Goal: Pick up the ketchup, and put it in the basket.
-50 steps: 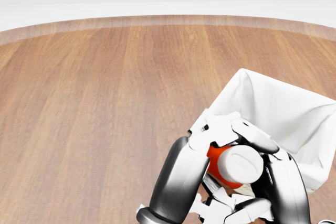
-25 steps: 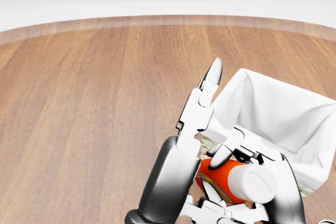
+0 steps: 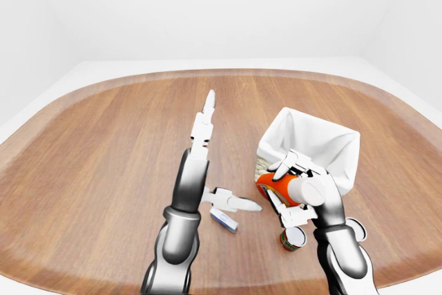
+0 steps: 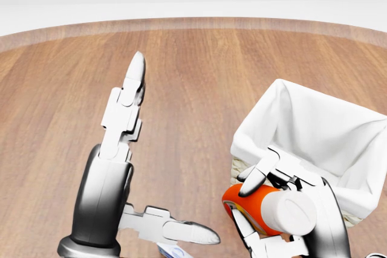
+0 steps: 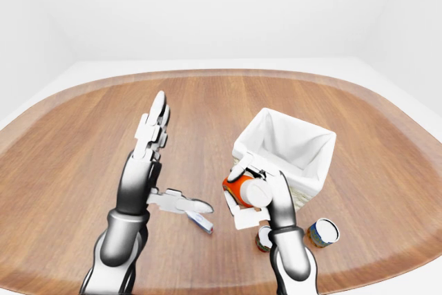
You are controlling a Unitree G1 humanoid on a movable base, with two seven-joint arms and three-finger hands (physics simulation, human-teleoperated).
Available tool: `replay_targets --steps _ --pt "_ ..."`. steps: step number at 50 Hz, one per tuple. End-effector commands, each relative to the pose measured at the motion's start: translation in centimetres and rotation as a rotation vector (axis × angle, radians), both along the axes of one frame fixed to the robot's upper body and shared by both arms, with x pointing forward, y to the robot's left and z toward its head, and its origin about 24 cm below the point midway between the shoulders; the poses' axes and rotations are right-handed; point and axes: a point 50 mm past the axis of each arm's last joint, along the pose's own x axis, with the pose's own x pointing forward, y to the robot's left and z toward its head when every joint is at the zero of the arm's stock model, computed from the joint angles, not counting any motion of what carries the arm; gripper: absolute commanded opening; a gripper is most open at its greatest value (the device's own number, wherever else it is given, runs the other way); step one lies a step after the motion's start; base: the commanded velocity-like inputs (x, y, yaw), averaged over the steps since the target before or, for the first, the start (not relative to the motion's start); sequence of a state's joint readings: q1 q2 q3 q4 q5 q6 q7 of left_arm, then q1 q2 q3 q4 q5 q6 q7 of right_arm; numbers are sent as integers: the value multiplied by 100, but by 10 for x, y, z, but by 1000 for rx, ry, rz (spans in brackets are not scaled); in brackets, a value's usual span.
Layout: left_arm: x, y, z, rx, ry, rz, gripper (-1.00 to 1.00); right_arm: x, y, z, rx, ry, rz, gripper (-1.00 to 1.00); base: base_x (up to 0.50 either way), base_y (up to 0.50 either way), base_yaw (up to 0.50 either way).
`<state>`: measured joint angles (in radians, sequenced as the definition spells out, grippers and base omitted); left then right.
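The ketchup is an orange-red bottle with a white cap, lying tilted in my right hand, whose fingers close round it. It is held just left of and below the near corner of the basket, a wicker basket with a white cloth lining, in the head view. The bottle is outside the basket, beside its rim. My left hand is open, fingers pointing up and thumb stretched right, well left of the bottle and touching nothing. The left-eye view shows the same ketchup and basket.
All of this is on a wide oval wooden table. A small white and blue packet lies under my left thumb. Two cans stand on the table below the basket, near my right forearm.
My left hand has let go of the bottle and swung away to the left with its fingers spread. The ketchup stays in my right hand, a little lower and tilted.
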<state>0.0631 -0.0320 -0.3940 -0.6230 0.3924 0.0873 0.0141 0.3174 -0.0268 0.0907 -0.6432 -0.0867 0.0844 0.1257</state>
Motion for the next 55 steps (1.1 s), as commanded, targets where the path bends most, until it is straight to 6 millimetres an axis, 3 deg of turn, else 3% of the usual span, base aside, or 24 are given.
replay_targets --steps 1,9,26,55 --pt "6 45 -10 18 56 146 100 -1 -2 3 52 -11 -15 -100 0 0 0" --pt "11 83 -38 21 193 271 100 -1 -2 3 51 -13 -18 -100 0 0 0" --pt "9 115 -70 -22 347 380 100 -1 -4 4 50 -18 -27 -100 0 0 0" --pt "8 115 -72 -15 356 384 100 6 -7 2 19 -18 -62 -100 0 0 0"
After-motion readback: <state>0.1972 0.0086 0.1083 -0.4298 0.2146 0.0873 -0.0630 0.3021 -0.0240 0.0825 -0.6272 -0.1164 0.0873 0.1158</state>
